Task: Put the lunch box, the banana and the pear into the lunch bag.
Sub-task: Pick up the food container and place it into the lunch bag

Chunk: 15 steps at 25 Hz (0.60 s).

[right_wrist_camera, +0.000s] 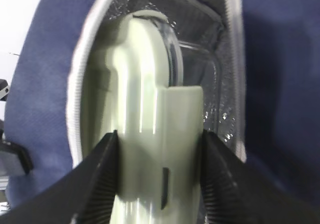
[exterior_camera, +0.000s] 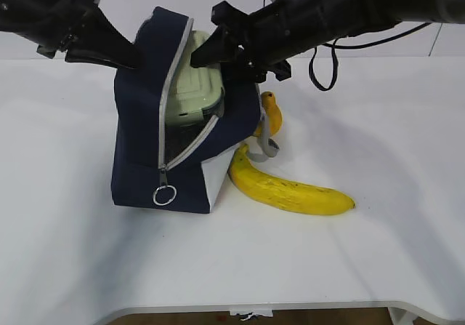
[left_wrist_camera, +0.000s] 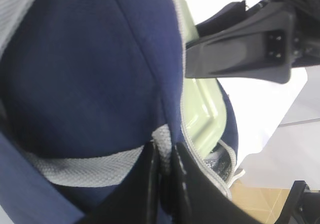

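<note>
The navy lunch bag (exterior_camera: 138, 143) stands on the white table with its zipped opening gaping toward me. My left gripper (exterior_camera: 135, 57) is shut on the bag's grey webbing handle (left_wrist_camera: 161, 143) at its top left edge. The sage-green lunch box (exterior_camera: 195, 85) sits halfway into the opening, on edge. My right gripper (exterior_camera: 208, 51) is shut on its near end (right_wrist_camera: 157, 149), one finger on each side. The banana (exterior_camera: 290, 190) lies on the table right of the bag. The pear (exterior_camera: 271, 109) shows only partly behind the bag's right side.
The bag's silver lining (right_wrist_camera: 200, 23) surrounds the box's far end. A grey ring pull (exterior_camera: 164, 195) hangs at the zipper's lower end. A grey strap loop (exterior_camera: 269, 147) lies between bag and banana. A black cable (exterior_camera: 320, 63) droops from the right arm.
</note>
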{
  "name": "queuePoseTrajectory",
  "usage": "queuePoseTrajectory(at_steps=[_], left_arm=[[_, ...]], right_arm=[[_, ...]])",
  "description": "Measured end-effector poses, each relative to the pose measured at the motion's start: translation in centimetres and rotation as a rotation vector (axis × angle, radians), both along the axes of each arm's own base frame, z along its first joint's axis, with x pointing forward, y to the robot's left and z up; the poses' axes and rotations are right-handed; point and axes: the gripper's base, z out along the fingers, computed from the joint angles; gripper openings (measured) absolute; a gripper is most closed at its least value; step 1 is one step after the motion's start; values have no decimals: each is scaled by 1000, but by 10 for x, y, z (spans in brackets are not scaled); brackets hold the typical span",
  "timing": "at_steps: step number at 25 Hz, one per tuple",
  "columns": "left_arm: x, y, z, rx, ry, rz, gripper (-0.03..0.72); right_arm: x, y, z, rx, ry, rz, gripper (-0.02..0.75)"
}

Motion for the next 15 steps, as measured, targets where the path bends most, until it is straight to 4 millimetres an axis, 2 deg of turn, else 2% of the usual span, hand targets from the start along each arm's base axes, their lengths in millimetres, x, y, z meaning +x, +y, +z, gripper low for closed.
queuePoseTrajectory(at_steps=[3, 11, 15], left_arm=[[0, 0, 0, -1, 3, -4, 15], [-4, 3, -5, 65, 14, -47, 14], [-4, 5, -7, 114, 6, -61, 14]], right_arm=[[2, 3, -4, 0, -1, -15, 350], [15, 8, -48, 22, 101, -51, 350], [18, 10, -61, 41, 135, -72, 350]])
